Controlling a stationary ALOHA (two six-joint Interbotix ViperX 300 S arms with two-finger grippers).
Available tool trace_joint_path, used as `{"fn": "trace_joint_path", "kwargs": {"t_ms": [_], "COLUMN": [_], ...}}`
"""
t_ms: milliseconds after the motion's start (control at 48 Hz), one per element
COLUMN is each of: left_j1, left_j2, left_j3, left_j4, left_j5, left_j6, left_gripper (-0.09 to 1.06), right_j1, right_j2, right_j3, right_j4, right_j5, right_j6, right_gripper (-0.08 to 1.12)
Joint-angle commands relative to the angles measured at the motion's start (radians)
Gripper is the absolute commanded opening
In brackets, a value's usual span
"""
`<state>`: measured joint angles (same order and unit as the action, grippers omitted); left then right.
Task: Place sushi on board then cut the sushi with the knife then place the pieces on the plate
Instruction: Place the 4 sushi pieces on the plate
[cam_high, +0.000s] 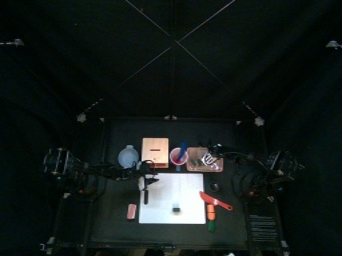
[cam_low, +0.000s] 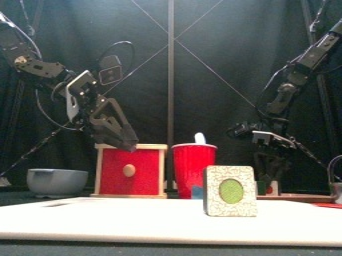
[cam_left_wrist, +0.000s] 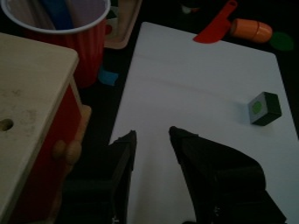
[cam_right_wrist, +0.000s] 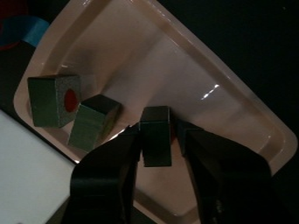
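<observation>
Green sushi piece (cam_right_wrist: 156, 142) sits gripped in right end effector (cam_right_wrist: 160, 131) over tray (cam_right_wrist: 233, 96).

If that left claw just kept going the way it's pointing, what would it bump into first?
Most likely the bare white board: the left gripper, jaws open, points down at it with nothing between. The sushi piece lies off to one side.

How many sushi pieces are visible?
4. One sushi piece stands on the cutting board; two pieces lie in the pink tray; a fourth piece is between the right fingers over it. More may be hidden.
</observation>
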<state>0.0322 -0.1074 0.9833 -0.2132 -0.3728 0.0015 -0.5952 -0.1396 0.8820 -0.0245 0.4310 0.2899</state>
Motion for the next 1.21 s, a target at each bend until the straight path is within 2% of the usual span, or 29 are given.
{"fn": "trace_joint_path", "kwargs": {"t_ms": [21, 167, 250, 479, 583, 771, 938, 1208], "left_j1": [0.005, 0.005, 0.006, 0.006, 0.006, 0.006, 0.003, 0.002], "left_j2": [-0.003, -0.003, -0.003, -0.003, -0.003, -0.003, -0.003, -0.003], "left_j3": [-0.012, -0.012, -0.014, -0.015, -0.017, -0.014, -0.012, -0.012], "left_j4": [-0.002, -0.005, -0.006, -0.009, -0.017, -0.029, -0.044, -0.041], "left_j5": [-0.005, -0.005, -0.005, -0.005, -0.005, -0.005, -0.002, 0.015], "left_j6": [0.0, 0.0, 0.0, 0.0, 0.0, 0.0, 0.002, 0.003], "left_gripper": [0.76, 0.76, 0.76, 0.76, 0.76, 0.76, 0.76, 0.76], "right_j1": [0.002, 0.025, 0.086, 0.407, 0.555, 0.726, 0.788, 0.815], "right_j2": [-0.066, -0.16, -0.215, -0.281, -0.253, -0.152, -0.055, 0.083], "right_j3": [-0.012, -0.029, -0.043, -0.091, -0.121, -0.19, -0.247, -0.316], "right_j4": [0.002, 0.002, 0.008, 0.032, 0.051, 0.098, 0.143, 0.189], "right_j5": [0.017, 0.066, 0.094, 0.091, 0.052, -0.04, -0.08, -0.103], "right_j6": [-0.002, -0.002, -0.002, 0.0, 0.0, -0.002, -0.002, -0.003], "right_gripper": [0.8, 0.8, 0.8, 0.8, 0.8, 0.8, 0.8, 0.81]}}
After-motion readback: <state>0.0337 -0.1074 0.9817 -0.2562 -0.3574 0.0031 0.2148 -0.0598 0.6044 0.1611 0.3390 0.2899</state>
